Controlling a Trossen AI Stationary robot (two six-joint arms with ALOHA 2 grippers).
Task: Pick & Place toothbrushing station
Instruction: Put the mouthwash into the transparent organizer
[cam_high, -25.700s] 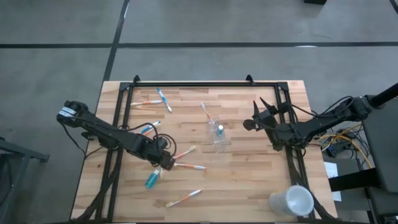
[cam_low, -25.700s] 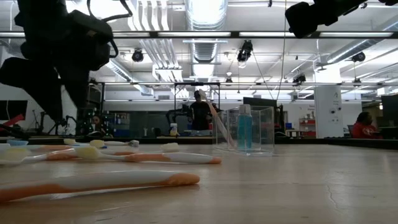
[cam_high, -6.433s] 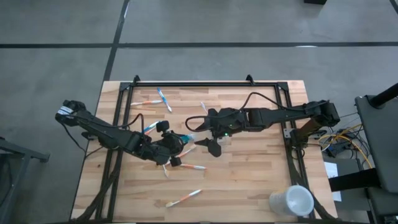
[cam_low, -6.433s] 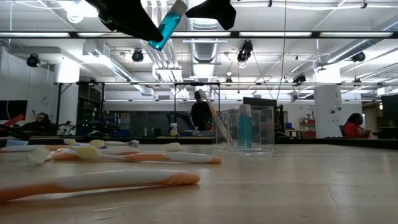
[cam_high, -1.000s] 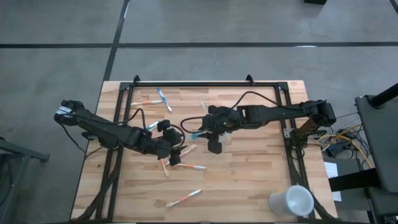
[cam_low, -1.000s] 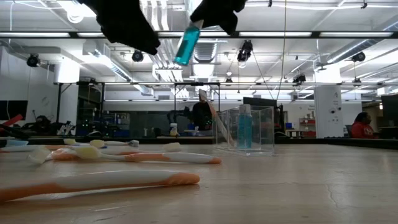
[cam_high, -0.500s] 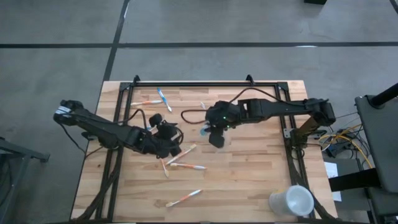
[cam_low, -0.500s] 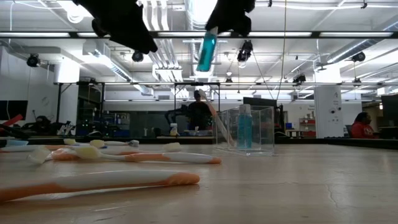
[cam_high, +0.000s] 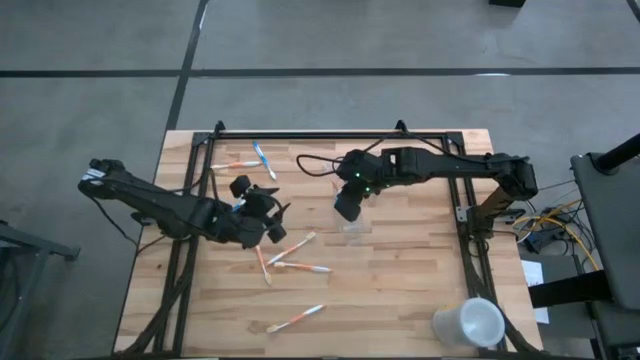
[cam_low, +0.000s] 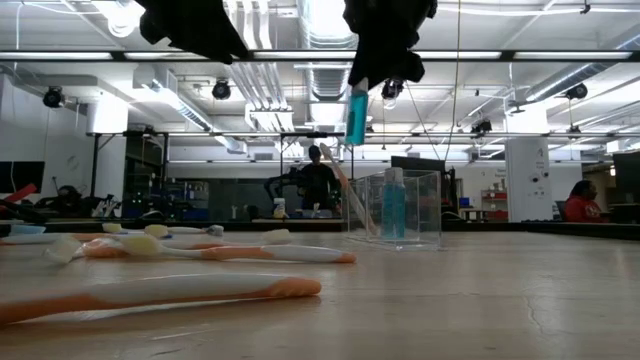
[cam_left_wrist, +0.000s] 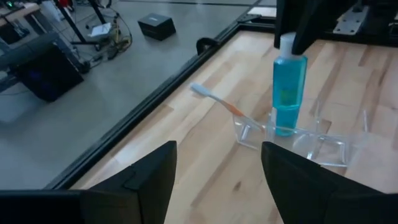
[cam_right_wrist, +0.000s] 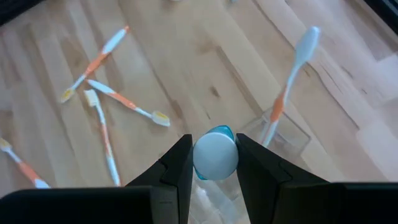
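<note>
On the left half of the table (cam_high: 420, 300), the left gripper (cam_high: 262, 212) hovers above the wood with its fingers apart and nothing between them. Just in front of it, toward the near edge, three toothbrushes (cam_high: 287, 258) with white and orange handles lie in a loose cluster, and a fourth toothbrush (cam_high: 296, 319) lies alone closer to the near edge. Two more brushes (cam_high: 250, 160), one blue-handled, lie near the far-left corner. Near the table's middle stands the clear plastic cup (cam_low: 393, 209), holding one upright toothbrush (cam_right_wrist: 287, 84) and a blue tube (cam_low: 393, 205). The right gripper (cam_right_wrist: 214, 163) hangs just above the cup, its fingers clamped on the white cap of a second blue tube (cam_low: 356, 113), which hangs upright in the air, its lower end above the cup's rim. A larger white cup (cam_high: 468, 324) sits at the near-right corner. A person (cam_low: 319, 183) stands in the room beyond the table.
</note>
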